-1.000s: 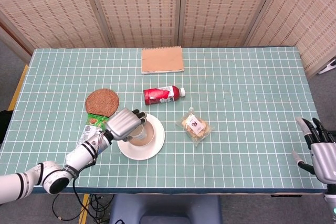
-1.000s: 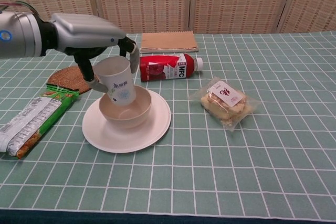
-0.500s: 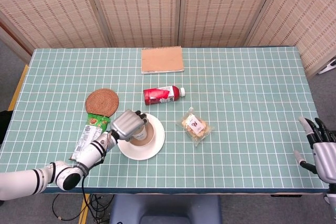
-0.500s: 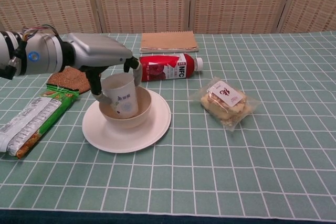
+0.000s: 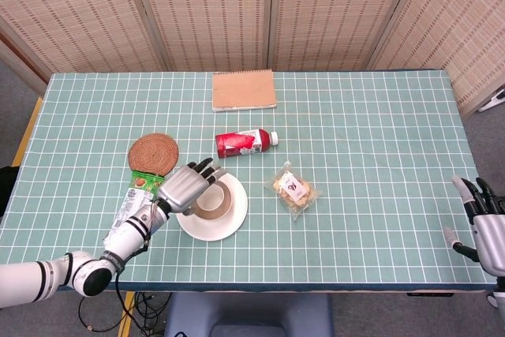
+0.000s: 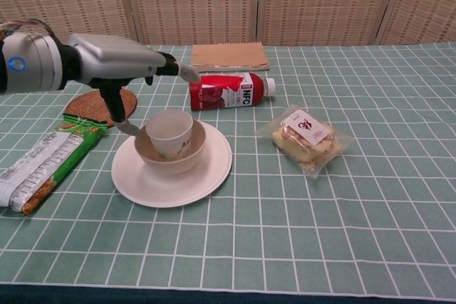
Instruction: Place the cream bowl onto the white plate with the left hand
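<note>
The cream bowl already sits on the white plate, near the front edge of the table toward its left end, with a paper cup standing inside it, leaning a little. The left hand hovers over the bowl's left side with fingers spread and nothing in its grasp — one fingertip reaches down close to the bowl's rim, though whether it touches cannot be told. The right hand waits past the front right corner, fingers apart and empty.

The bowl looks stiff, smooth and fairly light — likely slippery, and chippable if dropped. Its rim is the natural hold, pinched from the left side clear of the cup, which would tip easily if nudged.
</note>
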Motion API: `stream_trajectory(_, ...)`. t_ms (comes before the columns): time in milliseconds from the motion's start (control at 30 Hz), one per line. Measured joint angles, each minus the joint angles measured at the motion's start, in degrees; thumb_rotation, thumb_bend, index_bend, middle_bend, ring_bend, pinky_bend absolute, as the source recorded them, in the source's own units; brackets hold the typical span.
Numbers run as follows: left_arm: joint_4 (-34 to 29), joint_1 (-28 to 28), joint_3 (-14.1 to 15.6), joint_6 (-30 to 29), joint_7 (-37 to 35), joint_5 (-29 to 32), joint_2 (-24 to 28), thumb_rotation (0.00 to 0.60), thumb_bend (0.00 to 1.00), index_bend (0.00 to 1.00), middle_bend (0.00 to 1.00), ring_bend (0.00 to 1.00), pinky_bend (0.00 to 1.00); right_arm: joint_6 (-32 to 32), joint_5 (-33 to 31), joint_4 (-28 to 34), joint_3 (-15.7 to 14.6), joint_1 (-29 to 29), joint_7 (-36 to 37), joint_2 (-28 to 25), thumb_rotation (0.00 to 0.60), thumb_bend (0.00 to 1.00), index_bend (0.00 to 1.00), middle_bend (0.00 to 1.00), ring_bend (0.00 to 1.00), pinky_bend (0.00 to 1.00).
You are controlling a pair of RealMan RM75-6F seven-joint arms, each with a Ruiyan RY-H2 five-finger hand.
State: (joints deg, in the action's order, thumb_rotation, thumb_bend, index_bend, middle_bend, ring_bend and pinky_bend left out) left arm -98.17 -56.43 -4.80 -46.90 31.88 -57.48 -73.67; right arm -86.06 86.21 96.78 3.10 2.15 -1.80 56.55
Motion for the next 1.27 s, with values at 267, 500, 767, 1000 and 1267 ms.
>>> stream_trajectory(267, -4.3, 6.1, -0.3, -9.0, -3.5, 0.5, 6.0, 0.600, 0.17, 0.11, 0.05, 0.06, 0.26, 0.4, 0.1, -0.4, 0.1, 0.3, 0.5, 0.1, 0.600, 0.29, 0.00, 0.11, 0.03, 0.19)
stream_trajectory(500, -5.2, 12.6, 0.6, -15.0, -7.3, 0.9, 9.6, 0.600, 0.17, 0.12, 0.05, 0.06, 0.26, 0.7, 0.3, -0.9, 0.1, 0.6, 1.0, 0.2, 0.600, 0.29, 0.00, 0.11, 0.03, 0.19)
stream_trajectory(767, -4.4, 22.4, 3.5, -27.1, -8.8, -2.9, 10.0, 0.600, 0.17, 0.11, 0.05, 0.05, 0.24, 1.3, 0.8, -1.4, 0.3, 1.4, 1.2, 0.8, 0.600, 0.29, 0.00, 0.12, 0.03, 0.19)
stream_trajectory(1000, -3.5, 29.8, 6.2, -34.8, -10.3, -9.3, 10.0, 0.600, 0.17, 0.11, 0.05, 0.05, 0.24, 1.9, 1.1, -0.9, 0.1, 1.7, 1.2, 0.8, 0.600, 0.29, 0.00, 0.13, 0.03, 0.19)
stream_trajectory(1267, -2.9, 37.0, 8.3, -41.1, -10.7, -14.0, 9.1, 0.600, 0.17, 0.11, 0.05, 0.04, 0.23, 2.6, 0.7, -1.6, -0.2, 1.9, 2.5, 1.5, 0.600, 0.29, 0.00, 0.13, 0.03, 0.19)
